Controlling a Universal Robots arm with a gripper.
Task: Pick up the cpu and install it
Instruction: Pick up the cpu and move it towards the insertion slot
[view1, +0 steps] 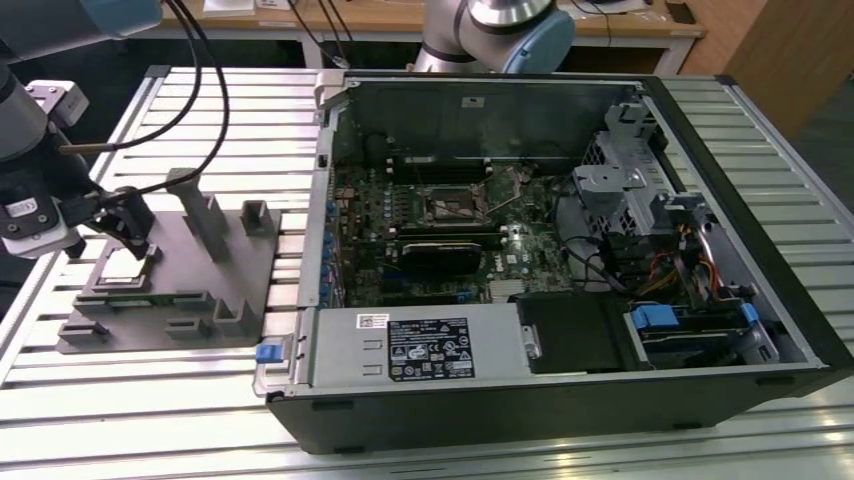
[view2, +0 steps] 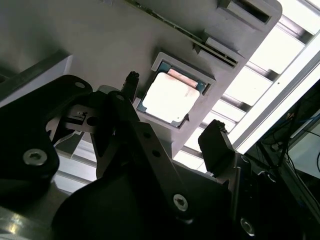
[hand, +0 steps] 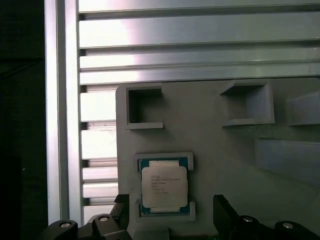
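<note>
**A:** Exterior view first: where is the cpu (view1: 123, 268)?
**B:** In its recess on the grey fixture (view1: 174, 290), with the gripper (view1: 130, 248) close over it.
**A:** And the second wrist view?
**B:** The fingers (view2: 215, 142) are spread wide and empty, one on each side of the cpu (view2: 169, 97).
**A:** First wrist view?
**B:** The cpu (hand: 164, 186) lies flat in the fixture's pocket. I'd keep the pads square to its edges, centred, gripping only the rim.

- Exterior view: high up, angled down, wide over the grey fixture (view1: 200, 285) and the open computer case (view1: 561, 250).
- Both wrist views: close above the fixture, sharing the cpu (view2: 170, 97) (hand: 164, 187).
</note>
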